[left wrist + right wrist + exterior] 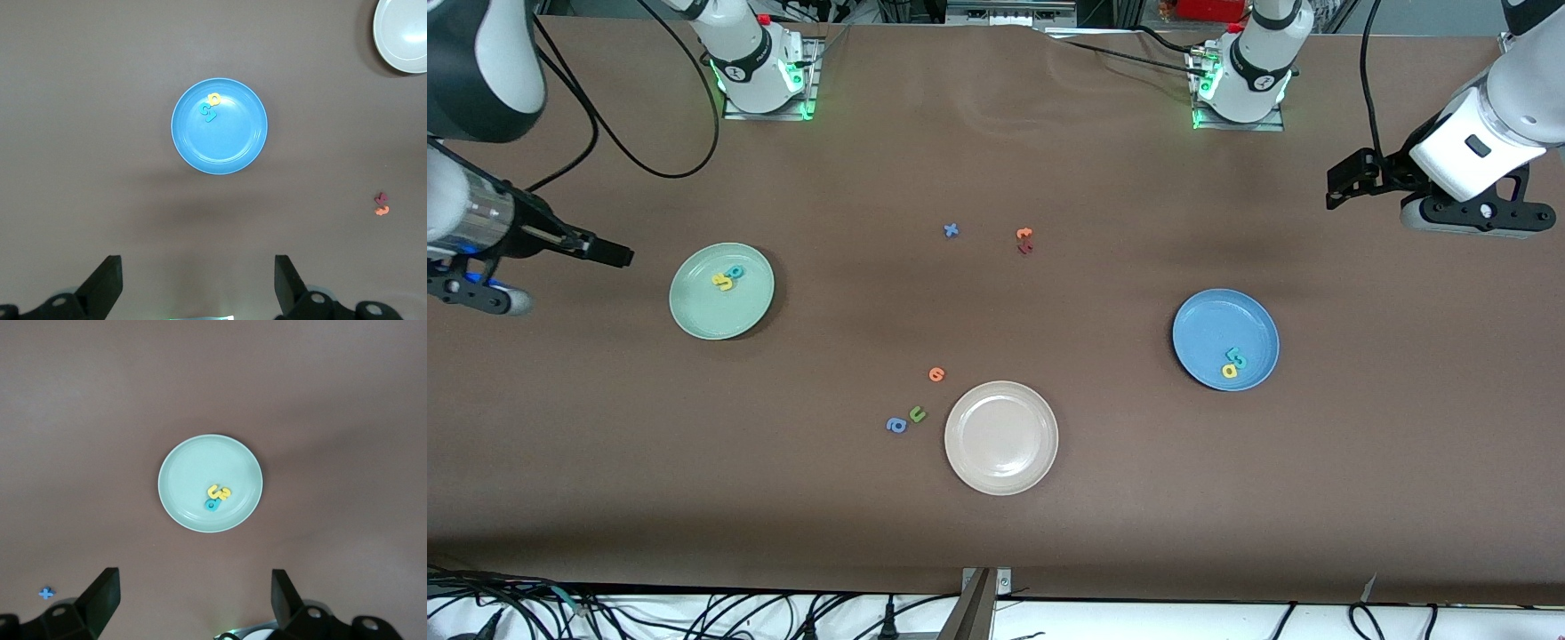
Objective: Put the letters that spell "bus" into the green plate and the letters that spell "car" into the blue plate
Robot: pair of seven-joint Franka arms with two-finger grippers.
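Sorting is appearing incomplete: the yellow s, yellow u and teal b are lying clustered in the green plate, and the teal c, teal r and yellow a are lying together in the blue plate. The right gripper is hanging high over the green plate and the left gripper high over the blue plate, both spread wide and carrying nothing. In my judgement more transfers are remaining; the next move is calling for picking up a loose letter.
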